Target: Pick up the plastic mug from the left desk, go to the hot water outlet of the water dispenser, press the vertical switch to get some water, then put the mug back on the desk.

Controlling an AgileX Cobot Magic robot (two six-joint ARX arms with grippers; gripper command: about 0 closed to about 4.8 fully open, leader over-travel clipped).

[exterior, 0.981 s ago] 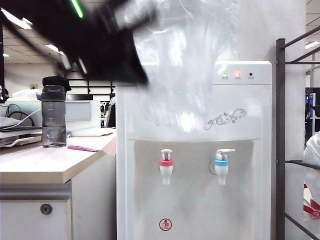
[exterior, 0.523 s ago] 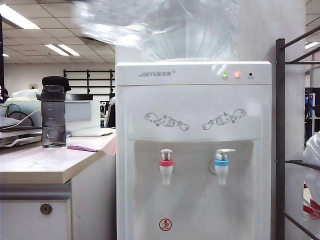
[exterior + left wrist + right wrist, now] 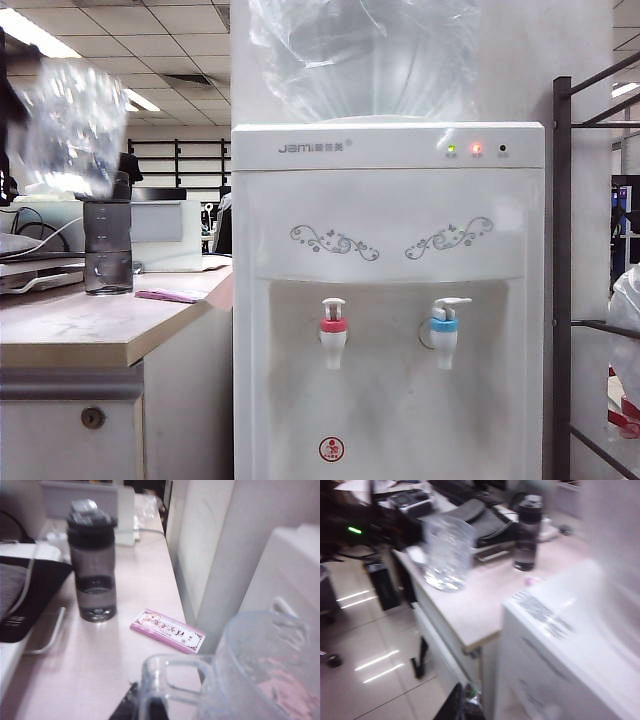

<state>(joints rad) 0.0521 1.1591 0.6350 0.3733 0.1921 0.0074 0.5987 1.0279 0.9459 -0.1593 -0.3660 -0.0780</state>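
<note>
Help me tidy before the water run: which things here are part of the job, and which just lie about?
Job: mug held by left gripper; desk; dispenser; red-collared tap with its upright switch.
Lying about: flask; pink packet; blue-collared tap.

The left tool (image 3: 145, 707), jaws shut on the handle of the plastic mug (image 3: 260, 675), holds it aloft over the desk (image 3: 70, 330) at the far left of the exterior view, its dark arm partly cut off by the frame. The right tool (image 3: 462, 705), shut and empty, shows only as dark tips in its own wrist view.
</note>
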